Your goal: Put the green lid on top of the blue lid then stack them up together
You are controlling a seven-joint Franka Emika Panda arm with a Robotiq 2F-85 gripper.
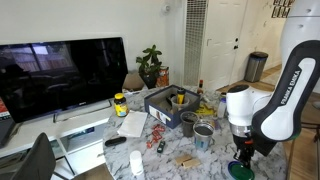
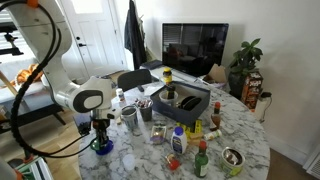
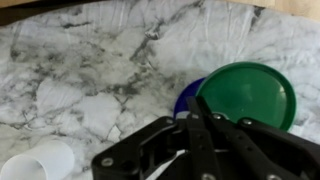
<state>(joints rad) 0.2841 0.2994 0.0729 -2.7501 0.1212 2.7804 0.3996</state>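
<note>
In the wrist view the dark green lid (image 3: 245, 92) is held tilted over the blue lid (image 3: 186, 98), which shows only as a blue crescent at the green lid's left edge. My gripper (image 3: 196, 103) has its fingers drawn together at that left rim of the green lid. In both exterior views the gripper (image 1: 240, 152) (image 2: 100, 135) points straight down at the table's near edge. The green lid (image 1: 240, 171) (image 2: 103, 146) is held just under it. A little blue lid (image 2: 104, 152) shows beneath the green one.
Grey metal cups (image 1: 203, 135) (image 2: 131, 120) stand close by on the marble table (image 3: 90, 70). A white cup (image 3: 35, 165) is near the gripper. A dark tray (image 2: 180, 100) with bottles, and sauce bottles (image 2: 178, 140), fill the table's middle. The table edge is close.
</note>
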